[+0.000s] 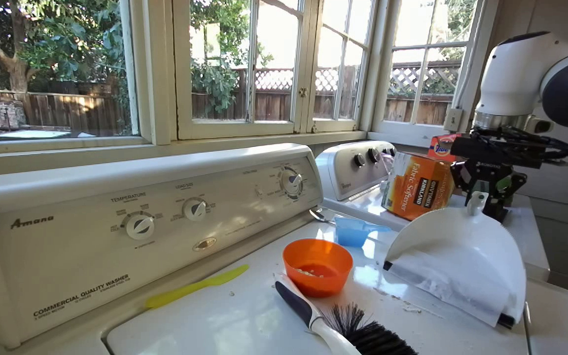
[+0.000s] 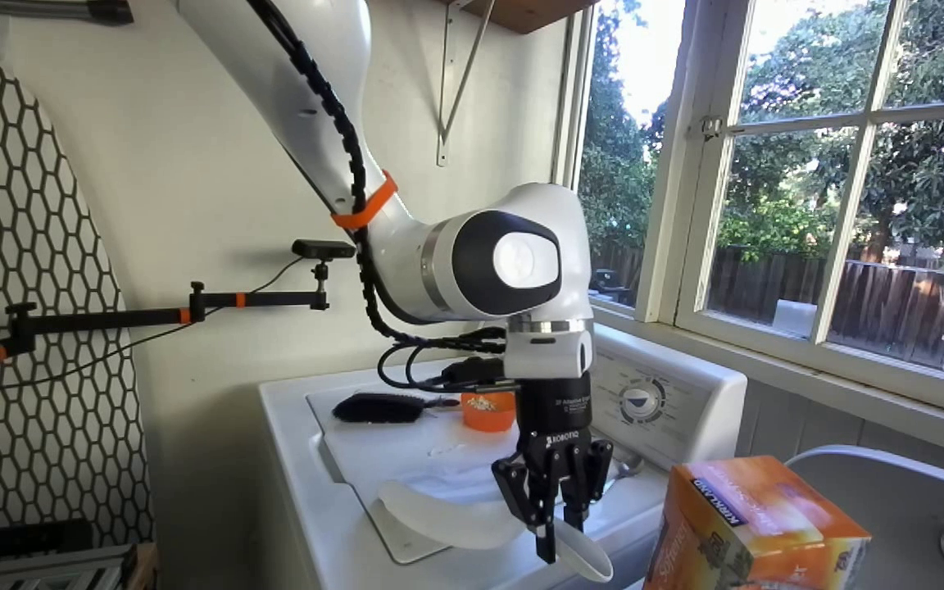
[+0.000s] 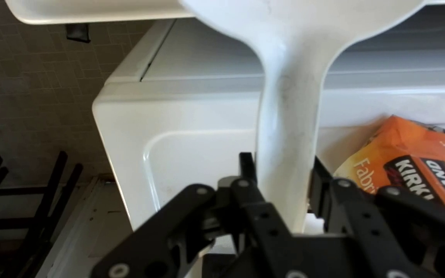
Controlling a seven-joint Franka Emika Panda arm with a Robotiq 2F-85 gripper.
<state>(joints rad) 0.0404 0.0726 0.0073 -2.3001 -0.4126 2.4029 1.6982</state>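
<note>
We see the hand (image 3: 283,168) pinching the dustpan (image 1: 461,246) by its handle (image 3: 292,100); the dustpan, tilted, is right of the bowl (image 1: 317,268) in an exterior view; there we find the brush (image 1: 331,336) just in front of the bowl; the scoop (image 1: 352,232) just behind it; the yellow utensil (image 1: 197,286) to its left; the Kirkland box (image 1: 419,185) well beyond.

Blown-out windows (image 1: 276,59), glare on lid (image 1: 249,308), dim floor (image 3: 45,96)
</note>
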